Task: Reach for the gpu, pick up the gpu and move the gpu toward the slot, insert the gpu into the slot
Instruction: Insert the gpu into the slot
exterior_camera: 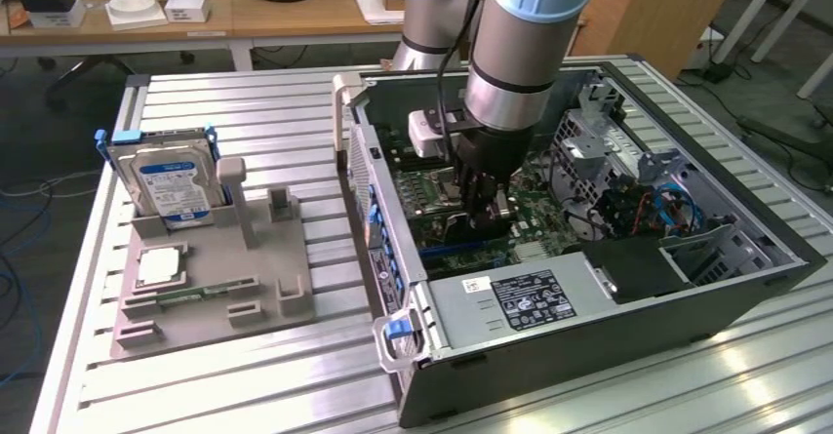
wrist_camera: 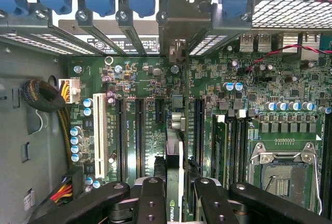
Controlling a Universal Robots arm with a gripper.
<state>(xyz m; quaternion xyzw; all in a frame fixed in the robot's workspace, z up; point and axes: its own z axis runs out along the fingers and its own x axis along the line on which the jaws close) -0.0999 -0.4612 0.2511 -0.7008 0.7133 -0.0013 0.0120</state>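
1. Reaching down into the open computer case (exterior_camera: 729,293), the arm holds its claw (exterior_camera: 479,210) low over the green motherboard (exterior_camera: 436,195); the claw is clenched on the gpu (wrist_camera: 174,182), its black fingers (wrist_camera: 150,203) pressing on either side of the thin card.
2. Seen edge-on in the wrist view, the gpu stands upright between the fingers, in line with the row of long black slots (wrist_camera: 140,136) on the motherboard; whether its lower edge is already seated in a slot cannot be told.
3. On the exterior view's left, a grey fixture tray (exterior_camera: 209,288) lies on the ribbed metal desk (exterior_camera: 260,385), just beside the case.
4. A silver hard drive (exterior_camera: 167,180) with a blue label stands upright in the tray; a narrow green memory stick (exterior_camera: 202,291) lies flat nearer the tray's front.
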